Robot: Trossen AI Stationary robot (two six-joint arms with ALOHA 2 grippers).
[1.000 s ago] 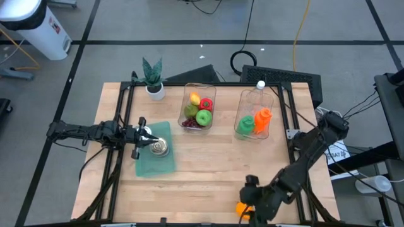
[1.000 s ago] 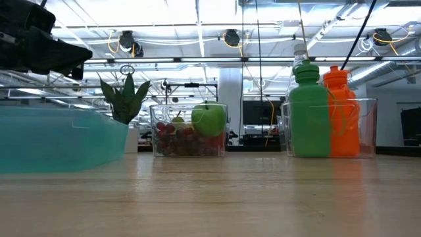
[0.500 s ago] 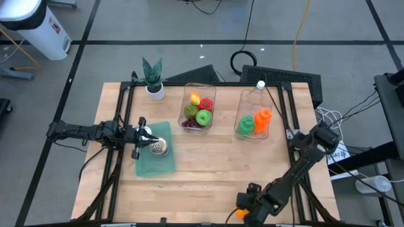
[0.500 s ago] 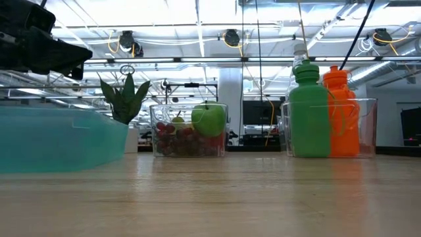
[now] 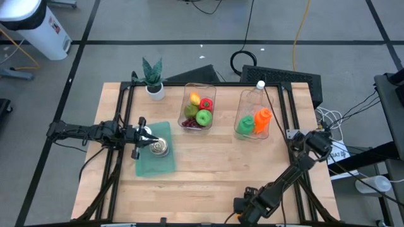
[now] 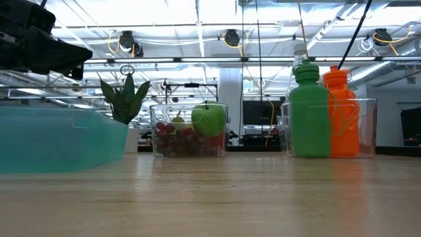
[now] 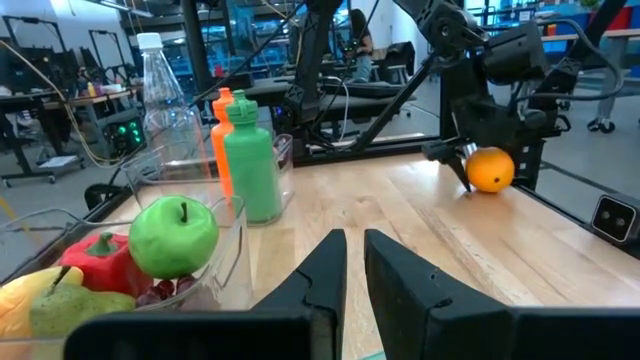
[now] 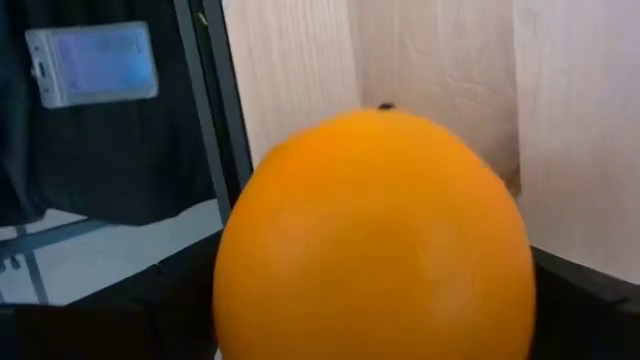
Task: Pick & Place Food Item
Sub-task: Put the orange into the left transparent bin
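Note:
My right gripper (image 5: 243, 208) is at the table's near edge, open around an orange (image 8: 375, 235) that fills the right wrist view. The high view hides the orange under the gripper. The left wrist view shows it (image 7: 490, 168) far off, low by the table top. A clear bin (image 5: 199, 107) holds a green apple (image 7: 175, 235), a red pepper, grapes and a yellow fruit. My left gripper (image 5: 144, 135) is shut and hovers over a teal mat (image 5: 154, 161), beside a small silver object (image 5: 159, 147). My right gripper has the orange between its two open fingers, one dark finger (image 8: 110, 310) on each side of the fruit's widest part (image 8: 250, 270). The fingers point down at the wooden table top. The orange rests on the table.
A second clear bin (image 5: 254, 120) holds a green bottle (image 6: 309, 112), an orange bottle (image 6: 339, 112) and a clear bottle. A potted plant (image 5: 153, 77) stands at the far left corner. Bare wood lies between the bins and the near edge (image 5: 202, 183).
My right gripper has come down over the orange at the table's near edge. The orange showed beside the gripper in the high view before and is now hidden under it. The left arm has kept still.

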